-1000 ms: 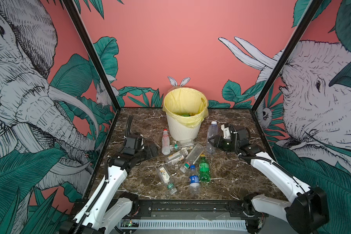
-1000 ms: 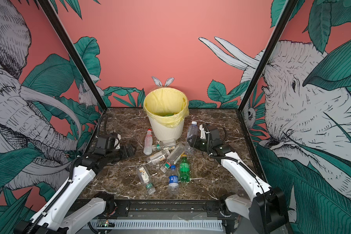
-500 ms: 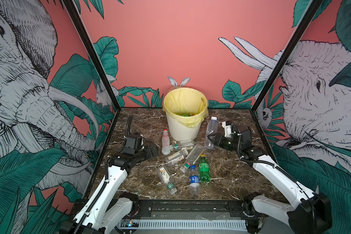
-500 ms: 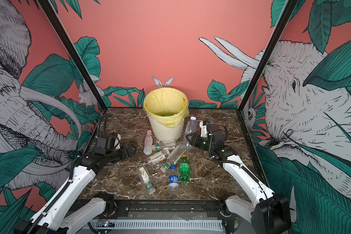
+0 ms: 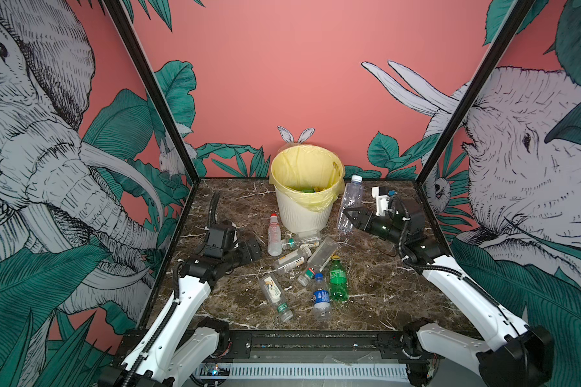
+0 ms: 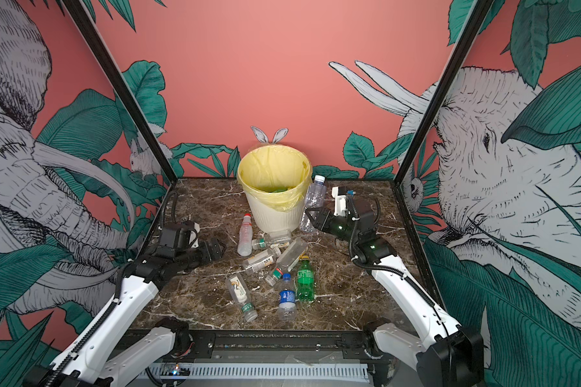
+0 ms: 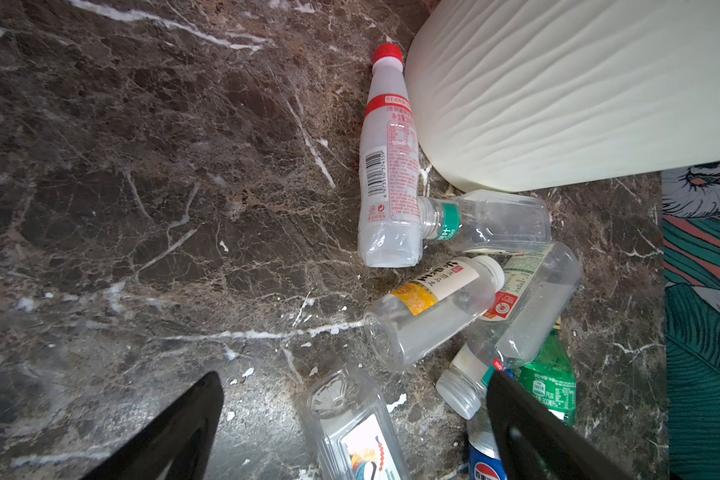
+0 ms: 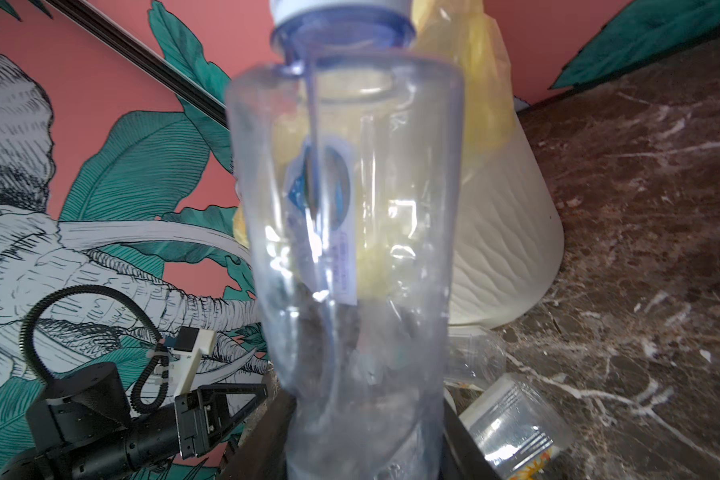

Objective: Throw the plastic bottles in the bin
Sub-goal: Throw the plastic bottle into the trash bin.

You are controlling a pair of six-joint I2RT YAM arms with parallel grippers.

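The clear bottle [image 5: 350, 201] is up off the counter [image 5: 393, 288], at the bin's [image 5: 301, 216] three o'clock. The right tool [image 5: 351, 217] is clamped low on its body. Its long axis is near upright, cap toward twelve-to-one o'clock in both top views, about level with the rim but not over the mouth yet. Green bottles [image 5: 307, 190] lie inside. About eight more sit in a heap [image 5: 302, 264] at the bin's six o'clock. The left tool [image 5: 253, 249] gapes wide, empty, at the heap's nine o'clock.
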